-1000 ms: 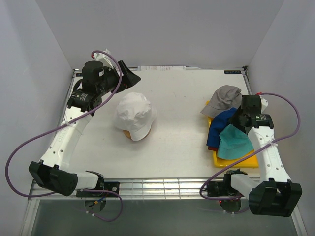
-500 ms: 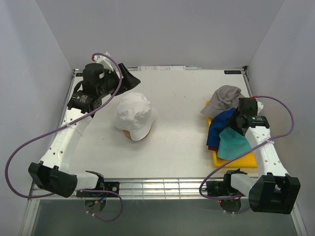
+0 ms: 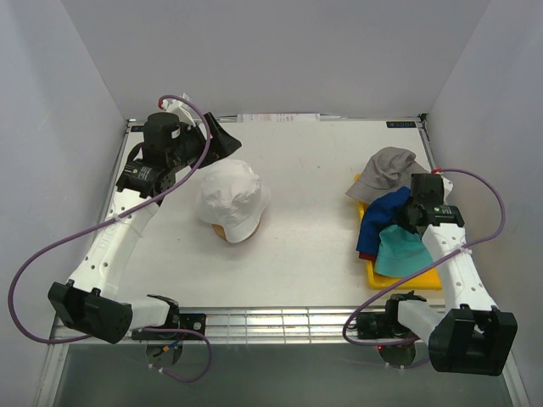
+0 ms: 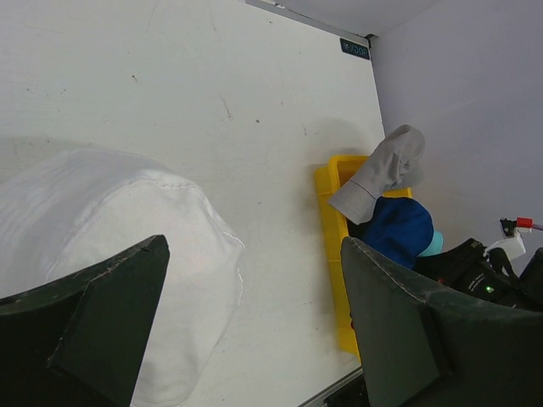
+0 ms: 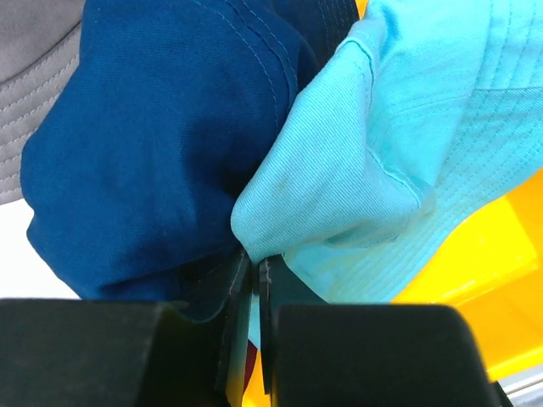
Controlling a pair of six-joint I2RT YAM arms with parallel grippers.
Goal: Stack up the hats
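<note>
The white hat (image 3: 233, 199) sits on the round-topped wooden stand (image 3: 222, 231) at centre left. My left gripper (image 3: 222, 136) hovers open behind it, and the white hat (image 4: 110, 246) lies under its left finger. On the right, the grey hat (image 3: 386, 170), navy hat (image 3: 382, 216) and teal hat (image 3: 403, 250) pile on the yellow tray (image 3: 416, 280). A dark red edge (image 3: 363, 254) peeks from under the navy one. My right gripper (image 5: 254, 259) is shut on a fold of the teal hat (image 5: 382, 144), right beside the navy hat (image 5: 153, 144).
The yellow tray (image 4: 335, 212) stands close to the right wall, with the grey hat (image 4: 382, 170) draped over its far rim. Walls enclose the table on the left, back and right. A metal rail runs along the near edge.
My right gripper has pushed in between the navy and teal hats and closed on the teal fabric. The left arm has barely moved.
</note>
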